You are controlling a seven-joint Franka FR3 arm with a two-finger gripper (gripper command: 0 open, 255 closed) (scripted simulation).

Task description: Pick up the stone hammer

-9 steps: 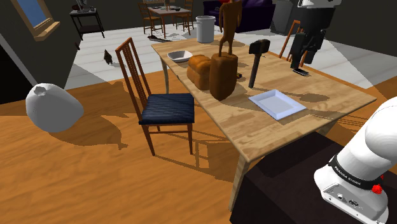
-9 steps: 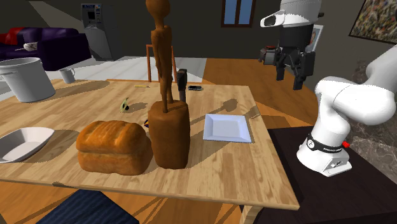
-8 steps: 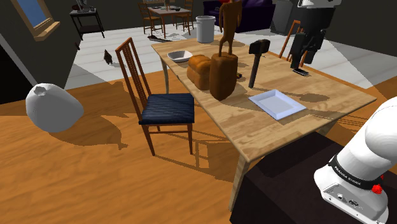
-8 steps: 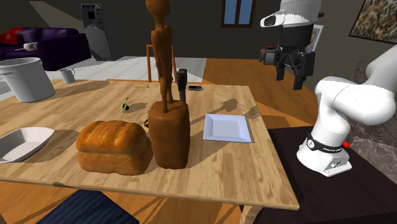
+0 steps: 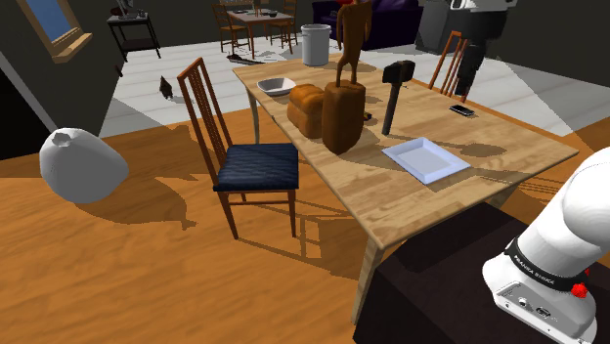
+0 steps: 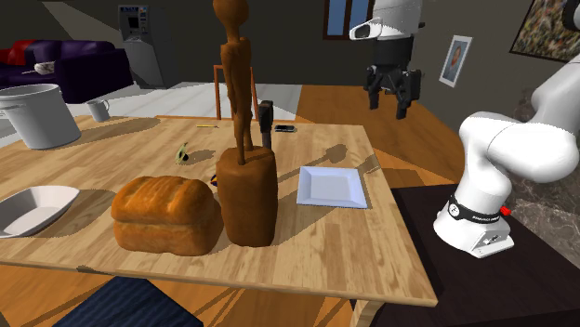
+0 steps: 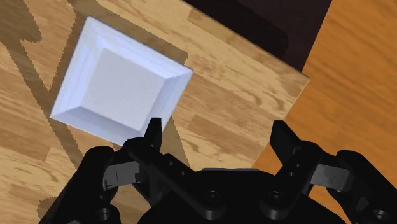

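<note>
Jaws spread, with nothing between them. The gripper (image 6: 390, 102) hangs high over the right side of the table (image 6: 381, 255). Compared with 0.6 s earlier, it has shifted left in the second exterior view, from beyond the table's edge to above the wood. In the shoulder view the gripper (image 5: 465, 86) now appears edge-on. The hammer has not moved.

Shoulder view, left to right:
- A chair (image 5: 249, 161) stands at the table's left edge.
- Next come a bowl (image 5: 277, 86), a loaf (image 5: 306, 107) and a brown block (image 5: 343, 115) carrying a tall figure.
- The hammer (image 5: 392, 96) stands handle-down, head up, just right of the block and beyond the white plate (image 5: 425, 159).
- Bare wood (image 5: 499, 147) lies open from the plate to the right edge.

The hammer is left of the gripper, lower and well apart from it. In the second exterior view its dark head (image 6: 265, 113) peeks out from behind the figure.

Wrist view: the plate (image 7: 121, 79) lies under the spread fingers (image 7: 151, 132), near the table's corner. Past the edge are orange floor (image 7: 356, 76) and the dark stand (image 7: 267, 22).
</note>
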